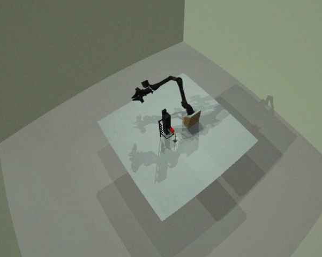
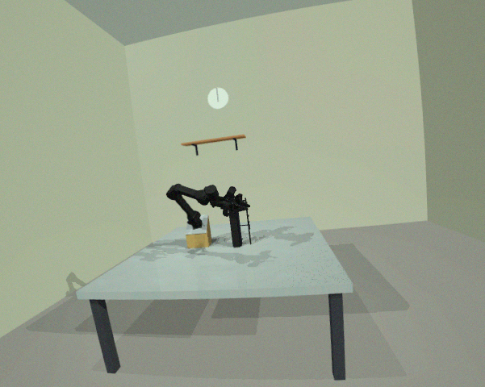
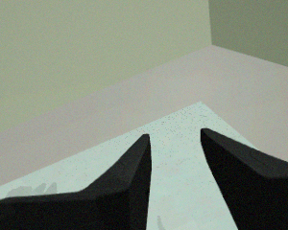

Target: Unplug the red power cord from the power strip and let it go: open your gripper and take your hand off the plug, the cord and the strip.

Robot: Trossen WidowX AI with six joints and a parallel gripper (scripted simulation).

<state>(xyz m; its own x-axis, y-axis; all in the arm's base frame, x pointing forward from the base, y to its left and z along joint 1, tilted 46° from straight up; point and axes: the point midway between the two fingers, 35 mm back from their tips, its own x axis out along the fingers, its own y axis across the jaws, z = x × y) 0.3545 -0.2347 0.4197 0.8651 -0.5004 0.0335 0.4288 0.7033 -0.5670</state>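
Top view: red plug point(image 1: 171, 129) at the base of the upright black strip point(image 1: 166, 124) point(image 2: 235, 229), inward of the counter's point(image 1: 210, 155) point(image 2: 217, 279) point(image 3: 101, 168) edges; exterior view does not reveal it. Wrist view: gripper point(image 1: 132, 98) point(image 2: 248, 205) point(image 3: 175, 137) jaws partly spread, nothing between.

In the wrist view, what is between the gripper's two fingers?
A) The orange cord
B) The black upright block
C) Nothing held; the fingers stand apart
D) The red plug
C: the gripper's fingertips stand apart, with only the pale table top and the floor beyond showing through the gap.
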